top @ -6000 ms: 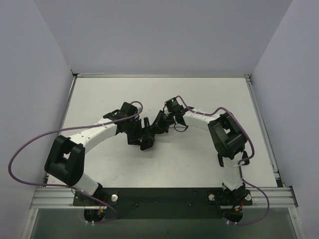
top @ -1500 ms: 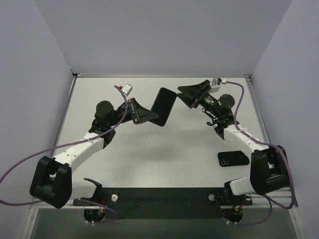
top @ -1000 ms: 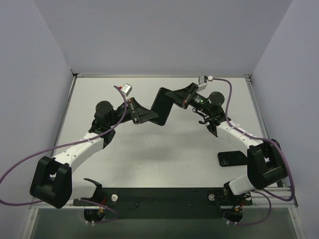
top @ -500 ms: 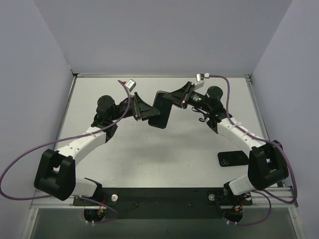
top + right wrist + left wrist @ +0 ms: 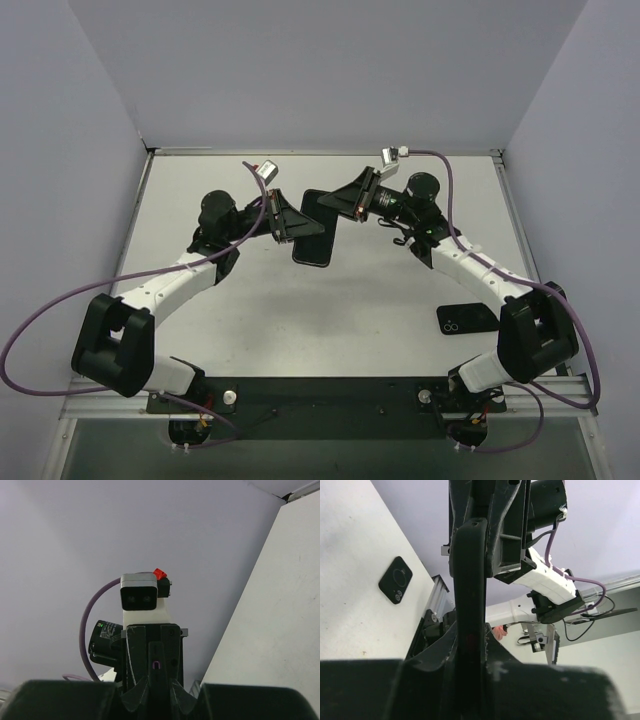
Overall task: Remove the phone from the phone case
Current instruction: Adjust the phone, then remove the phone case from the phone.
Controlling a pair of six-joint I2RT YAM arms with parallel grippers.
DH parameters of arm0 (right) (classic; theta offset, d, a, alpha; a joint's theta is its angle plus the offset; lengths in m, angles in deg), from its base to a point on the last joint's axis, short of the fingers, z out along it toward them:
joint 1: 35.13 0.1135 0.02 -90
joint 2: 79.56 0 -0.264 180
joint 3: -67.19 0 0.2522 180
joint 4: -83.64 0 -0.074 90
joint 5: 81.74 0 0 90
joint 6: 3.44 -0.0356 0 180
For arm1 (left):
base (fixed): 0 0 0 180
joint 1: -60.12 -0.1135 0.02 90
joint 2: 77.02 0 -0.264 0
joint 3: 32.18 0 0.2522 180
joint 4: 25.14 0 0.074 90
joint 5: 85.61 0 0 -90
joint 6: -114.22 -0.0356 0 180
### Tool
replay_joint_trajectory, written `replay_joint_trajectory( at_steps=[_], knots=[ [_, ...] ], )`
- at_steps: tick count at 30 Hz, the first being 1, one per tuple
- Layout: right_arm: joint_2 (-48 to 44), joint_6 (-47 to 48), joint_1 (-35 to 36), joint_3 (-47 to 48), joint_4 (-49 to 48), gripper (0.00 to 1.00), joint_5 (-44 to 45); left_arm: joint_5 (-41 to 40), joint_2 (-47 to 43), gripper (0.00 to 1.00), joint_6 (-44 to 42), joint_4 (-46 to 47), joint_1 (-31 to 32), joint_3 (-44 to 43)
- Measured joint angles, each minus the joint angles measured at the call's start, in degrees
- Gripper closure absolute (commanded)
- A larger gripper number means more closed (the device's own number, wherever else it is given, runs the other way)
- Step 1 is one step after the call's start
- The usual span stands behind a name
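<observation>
White table (image 5: 300, 320); only overhead shows the held slab's (image 5: 318, 240) broad face.

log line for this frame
left fingers: shut on black slab | right fingers: shut on same slab, midair | second black piece: flat on table

This is a robot lab cell. Plain lilac walls (image 5: 330, 70) box in a white table (image 5: 380, 310), with cabled arms (image 5: 160, 283) bolted to an aluminium rail (image 5: 545, 392).
</observation>
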Motion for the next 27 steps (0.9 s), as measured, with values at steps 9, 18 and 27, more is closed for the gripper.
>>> replay_joint_trajectory(
  at_steps=[9,18,27],
  knots=[
    [-1.1,-0.2,-1.0,0.4,3.5,0.55,2.1,-0.4,0.0,1.0,-0.9,-0.4,0.1,0.2],
    [-4.7,-4.0,-4.2,-3.2,0.4,0.7,4.2,-0.5,0.0,1.0,-0.8,0.2,-0.3,0.5],
    [-3.2,-7.0,-4.2,-3.7,-3.3,0.72,4.0,-0.6,0.0,1.0,-0.3,0.7,-0.7,0.5]
  ],
)
